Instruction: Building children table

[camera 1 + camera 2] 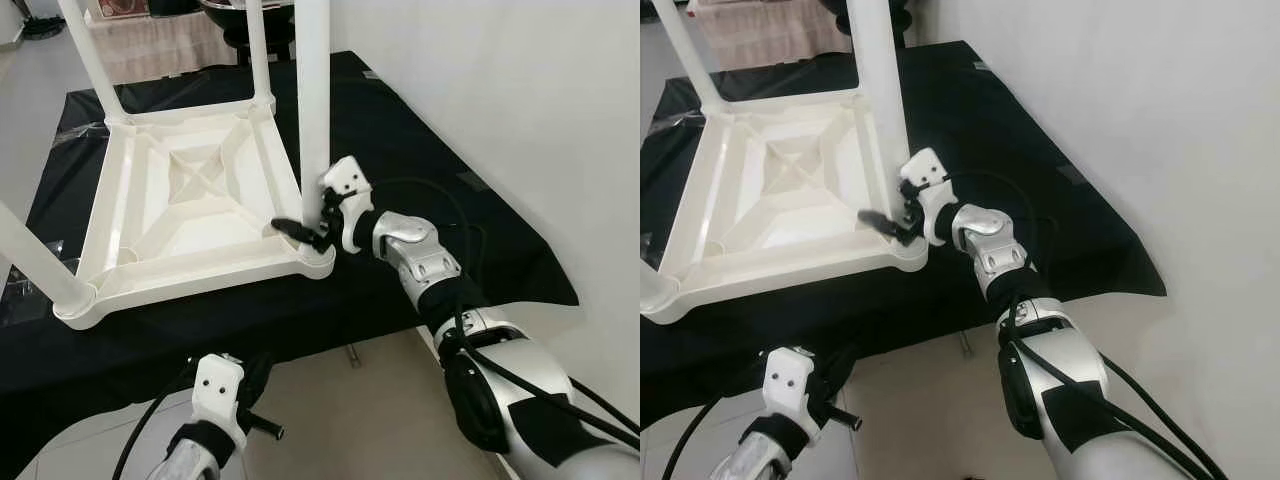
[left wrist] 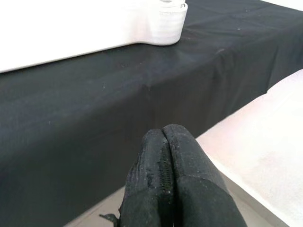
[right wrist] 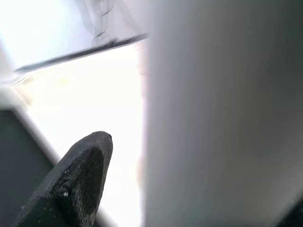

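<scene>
Lying upside down on the black-cloth-covered counter (image 1: 420,150), the white plastic children's table top (image 1: 190,200) shows its ribbed underside, which looks like the easy way to push legs down into the corner sockets. Four white round plastic legs stand up from those corners, and the near right leg (image 1: 314,100) is the one being worked on. The right pincer (image 1: 308,228) is at the bottom of that leg, just above the corner socket, with its black fingers on either side of the leg, so it seems to be gripping the leg to hold it straight or press it in; how tight the hold is cannot be told. The left pincer (image 1: 262,425) hangs idle below the near edge of the counter, away from the table top, with its two fingers pressed together and nothing between them. The head views show the whole table top, all the legs and both arms at once. The right wrist view shows, very close, one black finger (image 3: 75,182) beside the wide pale leg. The left wrist view shows the closed fingertips (image 2: 165,161) with the black cloth and one rounded white corner (image 2: 165,23) of the table top beyond them.
</scene>
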`<state>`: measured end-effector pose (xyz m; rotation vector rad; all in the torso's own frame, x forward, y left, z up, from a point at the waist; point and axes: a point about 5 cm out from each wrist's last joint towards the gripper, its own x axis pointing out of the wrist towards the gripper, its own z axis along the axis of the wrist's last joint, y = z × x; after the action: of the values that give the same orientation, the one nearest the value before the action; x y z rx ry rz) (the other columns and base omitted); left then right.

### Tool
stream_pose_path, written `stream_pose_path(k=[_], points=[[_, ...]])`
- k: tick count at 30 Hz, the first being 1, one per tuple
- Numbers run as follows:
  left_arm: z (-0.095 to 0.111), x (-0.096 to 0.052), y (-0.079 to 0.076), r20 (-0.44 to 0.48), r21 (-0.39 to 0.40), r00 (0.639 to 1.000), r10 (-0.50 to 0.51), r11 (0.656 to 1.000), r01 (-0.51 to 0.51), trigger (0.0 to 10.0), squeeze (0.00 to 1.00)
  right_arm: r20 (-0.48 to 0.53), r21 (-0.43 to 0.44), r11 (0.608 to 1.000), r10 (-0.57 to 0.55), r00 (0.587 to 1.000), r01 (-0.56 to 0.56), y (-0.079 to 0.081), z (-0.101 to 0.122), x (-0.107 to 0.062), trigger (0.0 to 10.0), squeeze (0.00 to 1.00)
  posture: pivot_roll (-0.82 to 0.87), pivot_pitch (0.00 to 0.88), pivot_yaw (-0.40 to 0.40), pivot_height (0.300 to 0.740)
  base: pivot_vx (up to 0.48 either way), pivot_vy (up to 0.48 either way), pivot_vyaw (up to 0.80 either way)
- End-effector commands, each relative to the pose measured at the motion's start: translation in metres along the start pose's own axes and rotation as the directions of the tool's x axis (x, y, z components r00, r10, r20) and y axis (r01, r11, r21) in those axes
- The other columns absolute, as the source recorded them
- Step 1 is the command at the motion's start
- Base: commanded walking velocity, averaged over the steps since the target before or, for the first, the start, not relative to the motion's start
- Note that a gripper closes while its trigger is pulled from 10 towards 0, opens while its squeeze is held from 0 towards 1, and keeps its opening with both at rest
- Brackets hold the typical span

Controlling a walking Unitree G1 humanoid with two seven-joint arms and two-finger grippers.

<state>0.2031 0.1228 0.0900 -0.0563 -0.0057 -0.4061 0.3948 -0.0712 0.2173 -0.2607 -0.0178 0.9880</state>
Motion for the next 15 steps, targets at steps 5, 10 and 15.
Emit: stream_pose_path(k=[5, 10, 15], points=[[0.001, -0.009, -0.006, -0.004, 0.006, 1.000, 0.001, 1.000, -0.001, 10.0, 0.00, -0.004, 0.054, 0.998, 0.038, 0.999, -0.037, -0.007, 0.010, -0.001, 4.6, 0.00, 0.18, 0.200, -0.043, 0.740, 0.000, 0.000, 0.00], [0.005, -0.010, -0.008, 0.025, 0.020, 1.000, 0.005, 1.000, -0.005, 10.0, 0.00, -0.016, 0.094, 0.995, 0.035, 0.999, -0.033, -0.011, 0.003, -0.007, 0.0, 0.00, 0.18, 0.198, -0.047, 0.740, 0.000, 0.000, 0.00], [0.016, -0.012, -0.005, 0.091, 0.053, 0.996, 0.018, 0.998, -0.023, 10.0, 0.00, -0.104, 0.134, 0.988, -0.065, 0.992, 0.079, -0.014, -0.023, -0.017, 0.0, 0.00, 0.16, 0.175, -0.058, 0.740, 0.000, 0.000, 0.00]])
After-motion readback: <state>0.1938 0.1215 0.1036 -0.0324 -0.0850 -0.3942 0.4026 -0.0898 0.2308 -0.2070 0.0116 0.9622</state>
